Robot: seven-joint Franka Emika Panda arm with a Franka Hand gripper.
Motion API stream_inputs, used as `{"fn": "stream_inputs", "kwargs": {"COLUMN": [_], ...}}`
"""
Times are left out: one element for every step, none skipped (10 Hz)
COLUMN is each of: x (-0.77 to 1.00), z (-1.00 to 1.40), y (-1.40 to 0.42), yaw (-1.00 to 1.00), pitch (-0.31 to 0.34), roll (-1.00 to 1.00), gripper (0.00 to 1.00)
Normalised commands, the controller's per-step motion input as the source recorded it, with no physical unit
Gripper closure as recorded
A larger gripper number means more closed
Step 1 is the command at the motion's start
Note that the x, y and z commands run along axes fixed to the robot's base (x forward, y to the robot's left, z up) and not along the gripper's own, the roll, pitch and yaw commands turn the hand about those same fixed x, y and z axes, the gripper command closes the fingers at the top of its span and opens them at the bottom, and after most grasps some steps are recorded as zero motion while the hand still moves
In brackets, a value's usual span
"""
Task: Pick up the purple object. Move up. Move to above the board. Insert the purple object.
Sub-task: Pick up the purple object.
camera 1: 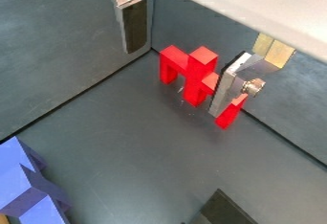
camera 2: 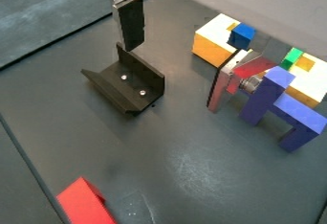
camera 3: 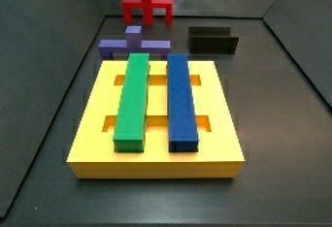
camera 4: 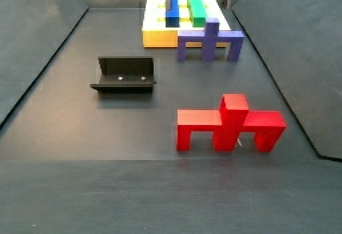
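Gripper (camera 2: 179, 51) hangs over the dark floor, fingers spread apart with nothing between them; one silver finger (camera 2: 129, 22) with its dark pad is clear, the other finger (camera 2: 234, 82) sits in front of the purple object in that wrist view, not touching that can be told. Another wrist view shows the same spread fingers (camera 1: 132, 25) near the red piece (camera 1: 189, 72). Purple object (camera 4: 210, 40) stands on its legs on the floor, just beside the board's (camera 4: 158, 34) near end in a side view. Board (camera 3: 91, 134) carries a green bar (camera 3: 132, 95) and a blue bar (camera 3: 180, 97) side by side. Fixture (camera 4: 124, 75) stands mid-floor, apart from both. Red piece (camera 4: 230, 125) stands near the floor's front edge in that view.
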Motion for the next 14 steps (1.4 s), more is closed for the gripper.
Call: {"fn": "stream_inputs", "kwargs": {"x": [0.00,0.00,0.00,0.00,0.03,0.07,0.07,0.00,0.00,0.00,0.00,-0.02,-0.15,-0.19], "z": [0.00,0.00,-0.02,-0.05,0.00,0.00,0.00,0.00,0.00,0.00,-0.05,-0.09,-0.11,-0.13], "y": [0.00,0.00,0.01,0.01,-0.05,-0.29,-0.38,-0.36,-0.35,-0.37,-0.43,-0.45,-0.51,-0.62], "yaw": [0.00,0.00,0.00,0.00,0.00,0.00,-0.03,-0.06,-0.07,-0.06,-0.02,0.00,0.00,0.01], "pitch": [0.000,0.000,0.000,0.000,0.000,0.000,0.000,0.000,0.000,0.000,-0.020,-0.047,-0.087,-0.126], "roll": [-0.01,-0.01,0.00,-0.01,0.00,0.00,0.01,0.00,0.00,0.00,0.00,0.00,0.00,0.05], "gripper": [0.00,0.00,0.00,0.00,0.00,0.00,0.00,0.00,0.00,0.00,0.00,0.00,0.00,0.00]}}
